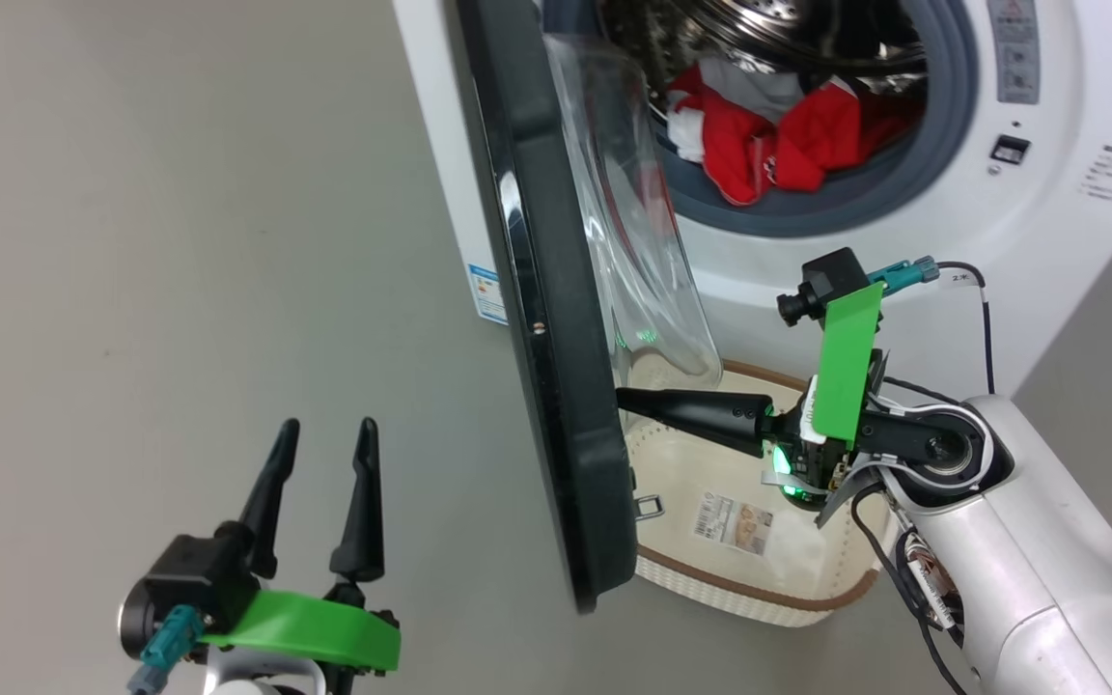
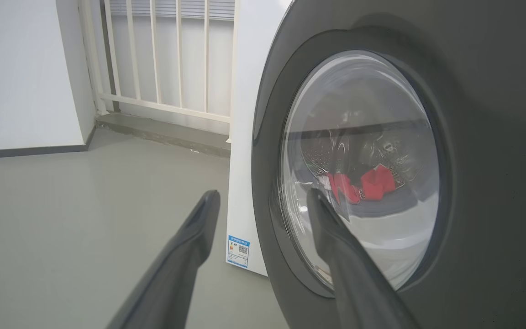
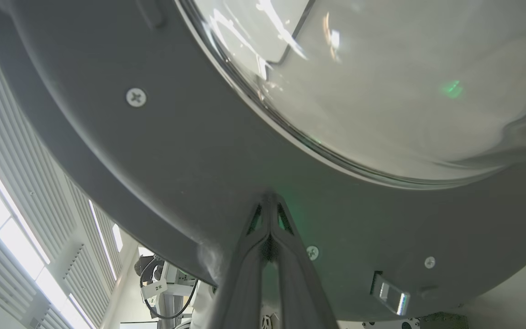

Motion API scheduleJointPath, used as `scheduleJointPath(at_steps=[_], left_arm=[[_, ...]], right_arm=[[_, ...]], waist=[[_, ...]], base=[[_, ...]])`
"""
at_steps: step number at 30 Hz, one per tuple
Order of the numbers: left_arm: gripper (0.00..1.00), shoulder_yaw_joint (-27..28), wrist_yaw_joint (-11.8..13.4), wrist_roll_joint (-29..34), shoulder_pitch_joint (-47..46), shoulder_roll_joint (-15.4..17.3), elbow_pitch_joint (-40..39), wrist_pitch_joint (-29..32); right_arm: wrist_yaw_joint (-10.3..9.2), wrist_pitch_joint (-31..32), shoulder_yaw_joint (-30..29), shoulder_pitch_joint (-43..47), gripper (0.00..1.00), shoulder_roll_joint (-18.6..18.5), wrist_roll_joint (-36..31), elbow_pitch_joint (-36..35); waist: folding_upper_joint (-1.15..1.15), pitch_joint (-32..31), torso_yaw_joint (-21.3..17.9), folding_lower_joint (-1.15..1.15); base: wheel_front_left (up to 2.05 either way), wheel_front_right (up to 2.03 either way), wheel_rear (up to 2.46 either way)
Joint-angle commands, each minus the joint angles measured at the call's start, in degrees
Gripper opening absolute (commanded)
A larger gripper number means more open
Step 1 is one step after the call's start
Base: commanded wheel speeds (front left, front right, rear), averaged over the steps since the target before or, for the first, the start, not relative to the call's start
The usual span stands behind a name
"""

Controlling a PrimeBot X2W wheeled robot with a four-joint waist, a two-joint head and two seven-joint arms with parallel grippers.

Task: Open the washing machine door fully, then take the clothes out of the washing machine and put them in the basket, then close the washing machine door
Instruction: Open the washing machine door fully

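The right claw (image 1: 625, 396), tips together, touches the inner side of the door (image 1: 556, 319). It should push outward slowly, staying on the rim (image 3: 199, 183), not the glass (image 3: 381, 91). The left claw (image 1: 327, 427), outside the door, stands apart.

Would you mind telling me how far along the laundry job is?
Done: the washing machine door stands partly open. In hand: the shut right tool presses its inner rim, probably swinging it wider; the left tool hangs open. Left: the clothes lie inside the washing machine, the basket holds none, closing comes last.
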Motion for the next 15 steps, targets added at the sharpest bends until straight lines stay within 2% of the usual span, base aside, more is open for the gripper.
scheduleJointPath(at_steps=[1,15], left_arm=[[1.00,1.2,0.0,-0.4,0.0,1.3,-1.2,-0.4],[1.00,1.3,2.0,-1.4,1.4,1.3,-3.6,-0.4]], right_arm=[[0.40,-0.3,1.4,0.0,0.00,1.9,-0.3,-1.5],[0.40,-0.2,6.3,-2.9,0.00,2.2,1.5,0.0]], waist=[[0.00,-1.1,1.7,0.00],[0.00,0.4,3.9,0.00]], base=[[0.00,0.00,0.00],[0.00,0.00,0.00]])
